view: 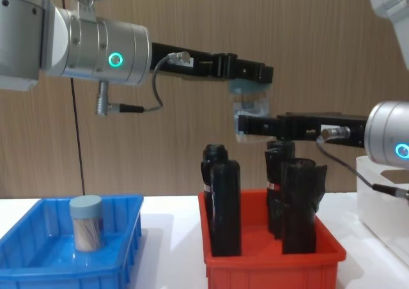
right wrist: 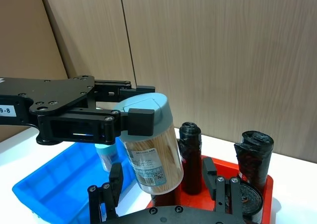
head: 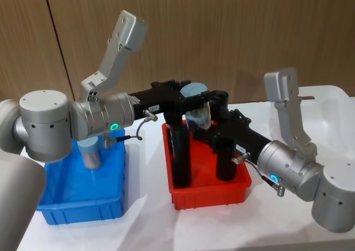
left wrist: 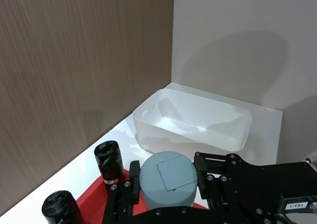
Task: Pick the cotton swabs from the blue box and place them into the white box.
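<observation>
Cotton swabs fill the small clear cylindrical jar [right wrist: 151, 149] with the light blue-grey round lid. That jar hangs in mid-air over the bright red rectangular plastic bin [view: 268, 263]. It is well apart from the shallow bright blue ribbed plastic box [view: 38, 203] on my left and from the translucent white smooth-walled plastic box [left wrist: 188, 135] on my right. My left pincer [right wrist: 141, 107] is clamped on the lid alone, so nothing supports the clear body beneath. My right pincer [right wrist: 161, 177] sits lower, with its fingers apart on either side of the jar's bottom and, as far as I can judge, not pressing it. The handover looks like the weak point. If my left pincer lets go before my right has closed firmly, the jar would drop among the tall rolls of black plastic bags standing in the red bin. If the lid is only a loose fit, the body could pull free of it and scatter the swabs. A right-hand grip this low could also let the jar tip over once it is freed. If my right arm carries it too low toward the white box, it could knock a roll. A second jar [view: 86, 222] of the same kind stands upright in the blue box.
</observation>
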{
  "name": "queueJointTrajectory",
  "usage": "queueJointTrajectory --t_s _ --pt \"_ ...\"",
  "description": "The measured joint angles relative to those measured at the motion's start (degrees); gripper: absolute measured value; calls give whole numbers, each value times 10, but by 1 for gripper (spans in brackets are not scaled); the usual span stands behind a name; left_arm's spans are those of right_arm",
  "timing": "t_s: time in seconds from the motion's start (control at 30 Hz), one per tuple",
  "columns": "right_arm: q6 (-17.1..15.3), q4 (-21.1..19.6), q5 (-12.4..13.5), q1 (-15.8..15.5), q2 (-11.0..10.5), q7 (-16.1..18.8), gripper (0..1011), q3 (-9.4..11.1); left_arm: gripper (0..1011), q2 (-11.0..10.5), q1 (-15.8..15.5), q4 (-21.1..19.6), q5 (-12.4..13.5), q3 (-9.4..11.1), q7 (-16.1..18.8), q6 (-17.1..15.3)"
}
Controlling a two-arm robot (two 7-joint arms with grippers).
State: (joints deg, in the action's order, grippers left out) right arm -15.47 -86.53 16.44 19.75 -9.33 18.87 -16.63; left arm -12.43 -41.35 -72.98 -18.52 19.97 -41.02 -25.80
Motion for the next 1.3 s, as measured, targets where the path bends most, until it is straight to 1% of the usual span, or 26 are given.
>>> queueJointTrajectory --t_s 0.4,0.6,0.67,0.77,0.83,0.87,1.3 --pt "4 17 -10 13 8 8 996 -6 651 0 0 0 0 0 0 0" --pt "7 22 -14 18 10 12 869 -8 651 0 0 0 0 0 0 0" --pt "8 23 -15 20 10 14 801 -8 651 0 0 0 0 0 0 0" --pt "8 24 -16 21 11 15 732 -9 651 0 0 0 0 0 0 0" --pt "8 24 -17 22 11 16 656 -10 651 0 0 0 0 0 0 0" --pt "8 24 -17 22 11 16 644 -10 651 0 0 0 0 0 0 0" --pt "9 23 -17 22 12 18 636 -12 651 0 0 0 0 0 0 0"
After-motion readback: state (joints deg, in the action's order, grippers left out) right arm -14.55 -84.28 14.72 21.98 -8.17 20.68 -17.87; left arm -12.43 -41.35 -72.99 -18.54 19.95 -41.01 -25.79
